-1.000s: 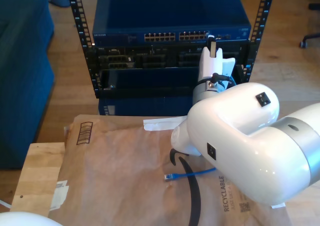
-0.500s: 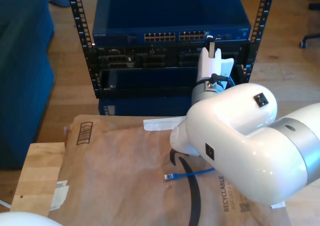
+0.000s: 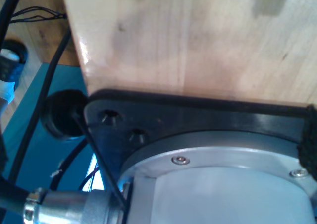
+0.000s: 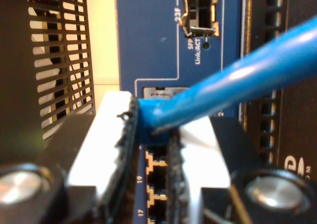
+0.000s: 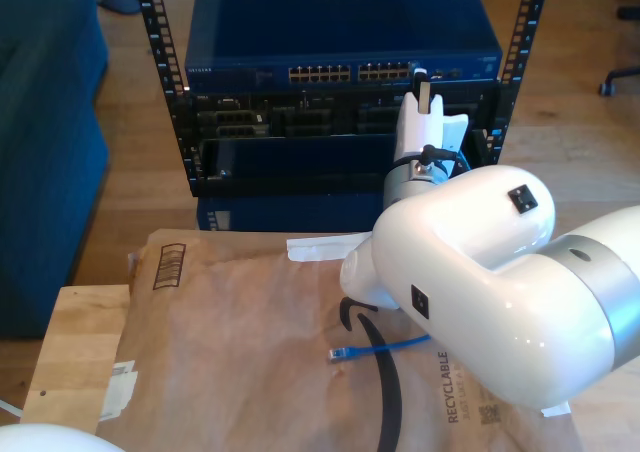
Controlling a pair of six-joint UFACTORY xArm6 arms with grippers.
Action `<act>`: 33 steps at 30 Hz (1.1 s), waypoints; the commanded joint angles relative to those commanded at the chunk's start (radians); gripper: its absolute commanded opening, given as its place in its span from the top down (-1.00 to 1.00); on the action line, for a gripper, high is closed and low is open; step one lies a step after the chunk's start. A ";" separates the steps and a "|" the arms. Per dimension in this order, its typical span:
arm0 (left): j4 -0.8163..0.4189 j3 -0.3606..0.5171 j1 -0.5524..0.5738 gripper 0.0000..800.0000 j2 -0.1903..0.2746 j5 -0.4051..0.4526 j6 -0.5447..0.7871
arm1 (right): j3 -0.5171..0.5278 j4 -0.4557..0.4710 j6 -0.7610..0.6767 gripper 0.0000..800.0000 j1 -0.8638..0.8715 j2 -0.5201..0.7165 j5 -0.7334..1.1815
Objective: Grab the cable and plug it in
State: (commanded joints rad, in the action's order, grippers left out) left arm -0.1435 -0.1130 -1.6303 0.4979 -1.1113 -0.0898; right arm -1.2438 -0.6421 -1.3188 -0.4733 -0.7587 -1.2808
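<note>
My second gripper [image 4: 151, 130] is shut on the cable [image 4: 237, 80]. Its blue plug end sits pinched between the black pads [image 4: 126, 135], and the cable runs off slanting away from the jaws. Right behind the plug are the numbered ports [image 4: 156, 177] of the blue network switch [image 4: 148, 45]. In the exterior view this second gripper [image 5: 422, 87] is at the switch's [image 5: 340, 32] port row, towards the exterior view's right. The cable's other end [image 5: 385, 345], with a small plug [image 5: 340, 353], lies on the brown paper [image 5: 250, 352].
The switch sits in a black rack [image 5: 160, 62] with more units below it. The white arm's bulky elbow [image 5: 480, 282] hangs over the paper. A thick black printed line crosses the paper. The first wrist view faces a wooden table edge [image 3: 198, 40] and a black base plate [image 3: 198, 115].
The white arm's elbow has edged very slightly towards the exterior view's left. The gripper stays at the port row, and the loose cable end has not moved.
</note>
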 joint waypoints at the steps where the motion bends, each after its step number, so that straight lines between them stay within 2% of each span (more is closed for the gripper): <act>1: 0.000 0.000 0.002 -1.00 0.000 0.000 0.000 | 0.000 0.000 0.000 1.00 0.000 0.000 0.002; 26: 0.000 0.000 0.002 -1.00 0.000 0.000 0.000 | -0.032 0.034 0.002 0.99 0.021 -0.017 0.003; 29: 0.000 0.000 0.000 -1.00 0.000 0.002 0.000 | -0.008 0.052 0.003 0.54 0.023 -0.012 0.005; 32: 0.000 0.000 0.000 -1.00 0.000 0.000 0.000 | 0.058 0.086 0.002 0.25 0.020 0.038 0.008; 33: 0.000 0.000 0.002 -1.00 0.000 0.000 0.000 | 0.091 0.089 0.003 0.21 0.020 0.061 0.008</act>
State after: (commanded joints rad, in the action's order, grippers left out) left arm -0.1435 -0.1130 -1.6287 0.4979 -1.1113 -0.0898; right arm -1.1533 -0.5531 -1.3157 -0.4534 -0.6974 -1.2731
